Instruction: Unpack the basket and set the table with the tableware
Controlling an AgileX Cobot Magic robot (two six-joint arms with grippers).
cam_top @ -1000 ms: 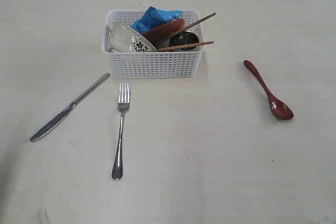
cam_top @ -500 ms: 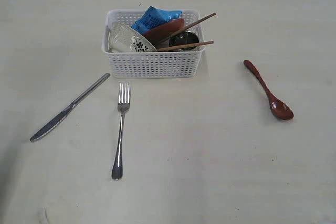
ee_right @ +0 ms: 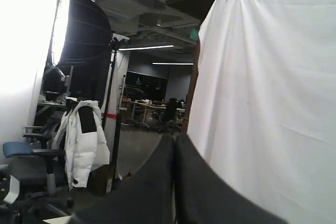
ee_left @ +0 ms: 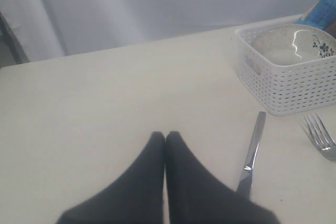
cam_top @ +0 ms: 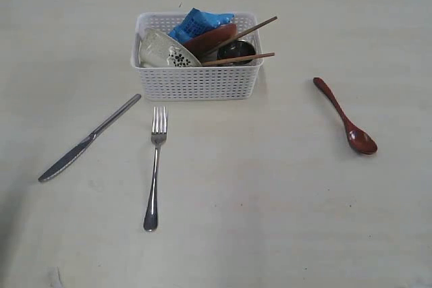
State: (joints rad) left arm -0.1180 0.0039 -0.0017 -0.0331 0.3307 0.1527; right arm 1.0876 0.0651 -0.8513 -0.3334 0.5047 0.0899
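Pale beige bench [cam_top: 270,220] fills the exterior view. On it the white lattice basket [cam_top: 196,84] sits toward the far side, its long axis running left to right. Inside, an off-white bowl [cam_top: 162,52] is tipped on its side, beside a blue chip bag [cam_top: 199,23], a reddish-brown plate [cam_top: 212,37] and a steel cup [cam_top: 236,50]. The chopsticks [cam_top: 239,59] cross the rim and jut out to the right. Near the basket's front, the knife [cam_top: 88,139] lies diagonally, handle toward the basket. The fork [cam_top: 155,166] points its tines at the basket. Well apart on the right, the dark red spoon [cam_top: 344,116] lies with its handle toward the far left.

From the left wrist, the left claw [ee_left: 165,136] is clenched and holds nothing, over bare bench. The knife [ee_left: 253,150], fork [ee_left: 320,137], basket [ee_left: 294,87] and bowl [ee_left: 294,45] lie beyond.

From the right wrist, the right claw [ee_right: 175,137] is clenched, empty, facing a white sheet [ee_right: 273,103] and a white jacket [ee_right: 84,140].
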